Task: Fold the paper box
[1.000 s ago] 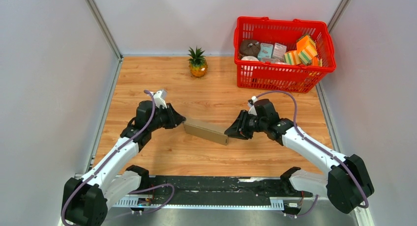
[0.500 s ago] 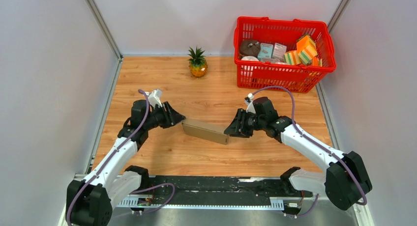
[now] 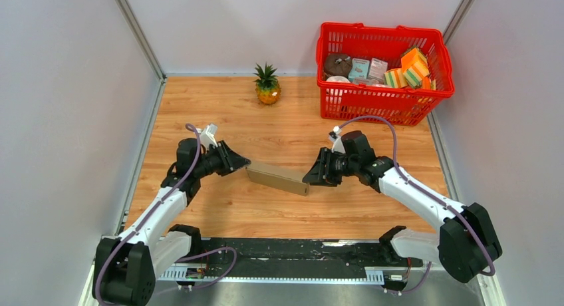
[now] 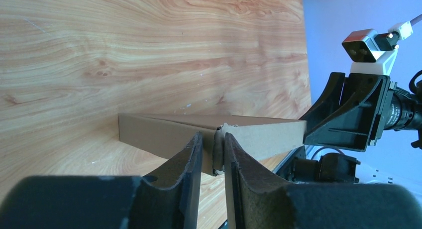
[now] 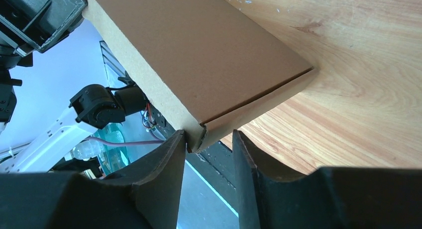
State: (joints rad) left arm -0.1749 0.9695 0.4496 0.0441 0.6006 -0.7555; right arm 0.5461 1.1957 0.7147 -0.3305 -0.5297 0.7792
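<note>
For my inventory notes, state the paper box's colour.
The paper box is plain brown; best seen in the right wrist view.

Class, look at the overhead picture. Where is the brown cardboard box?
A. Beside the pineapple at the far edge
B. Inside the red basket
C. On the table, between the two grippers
C: the box sits on the table with the left gripper at one end and the right gripper at the other, well apart from the pineapple and the basket.
</note>
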